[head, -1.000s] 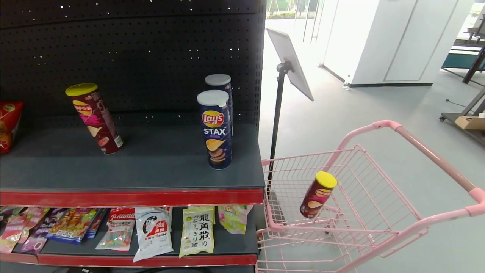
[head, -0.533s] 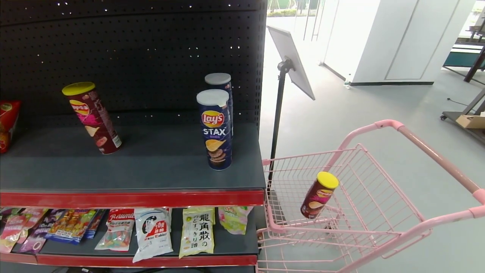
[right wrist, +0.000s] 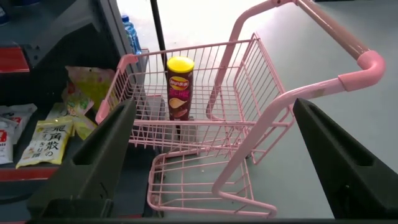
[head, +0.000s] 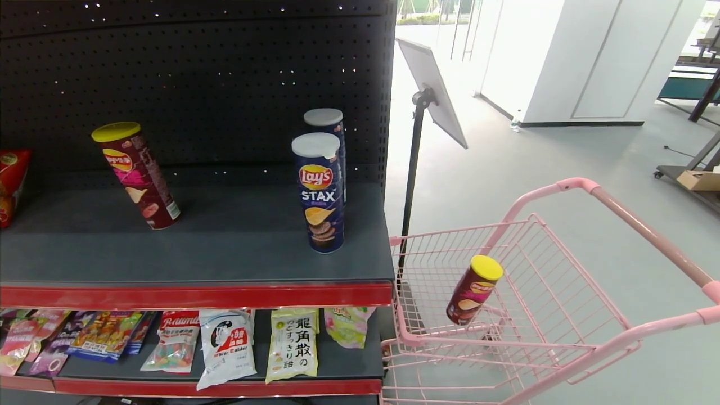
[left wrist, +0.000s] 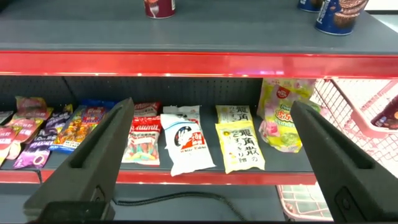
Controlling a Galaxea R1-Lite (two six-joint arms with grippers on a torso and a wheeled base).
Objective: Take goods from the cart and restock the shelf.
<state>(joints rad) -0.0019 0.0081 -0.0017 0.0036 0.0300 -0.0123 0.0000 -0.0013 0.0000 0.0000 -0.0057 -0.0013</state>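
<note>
My left gripper (left wrist: 212, 102) has its jaws wide apart and holds nothing. Between its two dark fingers (left wrist: 93, 162) I see the lower shelf (left wrist: 186, 175) with its row of snack packets. My right gripper (right wrist: 214, 102) also has its jaws wide apart and empty, and it looks down on the pink cart (right wrist: 292, 93).

In the head view the cart (head: 641, 229) is in the lower right of the frame, just beside the right end of the shelves. One maroon can (head: 472, 289) with a yellow lid stands in its wire basket, near the side that is closer to the shelves. In the right wrist view this can (right wrist: 179, 87) stands on its base, lid up, and I see no other goods in the basket.

The upper shelf (head: 225, 247) is a grey board with a red front edge, in the middle left of the frame. A second maroon can (head: 138, 175) with a yellow lid stands on it towards the left. Two blue cans with grey lids stand towards the right end, the front blue can (head: 319, 194) directly before the rear blue can (head: 329, 121). The two kinds of can are well apart, with bare board between them. A red bag (head: 10, 185) is at the left edge of the frame, on the same board.

On the lower shelf, at the bottom left of the frame, several packets lean back in a row, among them a white packet (head: 226, 346) and a pale yellow packet (head: 292, 342). A sign stand (head: 430, 90) rises behind the cart, in the upper middle of the frame.
</note>
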